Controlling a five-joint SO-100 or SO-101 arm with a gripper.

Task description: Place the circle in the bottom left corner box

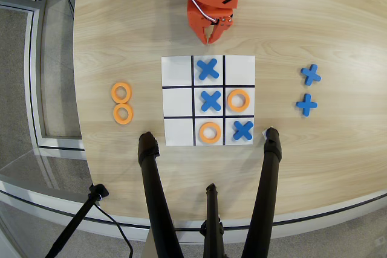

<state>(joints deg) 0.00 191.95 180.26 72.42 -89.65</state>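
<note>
Left of the grid in the overhead view: two spare orange rings on the bare counter, the upper one touching the lower one, either able to serve as the circle. Flat, thin, glossy orange, round hole through the middle, about one cell wide. Likely trouble here: pinching one ring and nudging or dragging its neighbour, since no gap shows between them; a thin flat piece also apt to slip from the fingertips or tilt on lift. Further right, the paper grid, with blue crosses in the top middle, centre and lower right cells, and orange rings already in the middle right and lower middle cells. Risk of mistaking one of these placed rings for the piece to move, or of brushing them on the way across and shifting the loose sheet. Above the grid, the orange tool, pointing down at the counter, tips close together, apparently closed and empty, well apart from both spare rings. Top right cell, the target box, white and vacant, just beside the tool; danger of choosing the pictured lower left cell instead, also vacant. Far right, two spare blue crosses, clear of any path.
</note>
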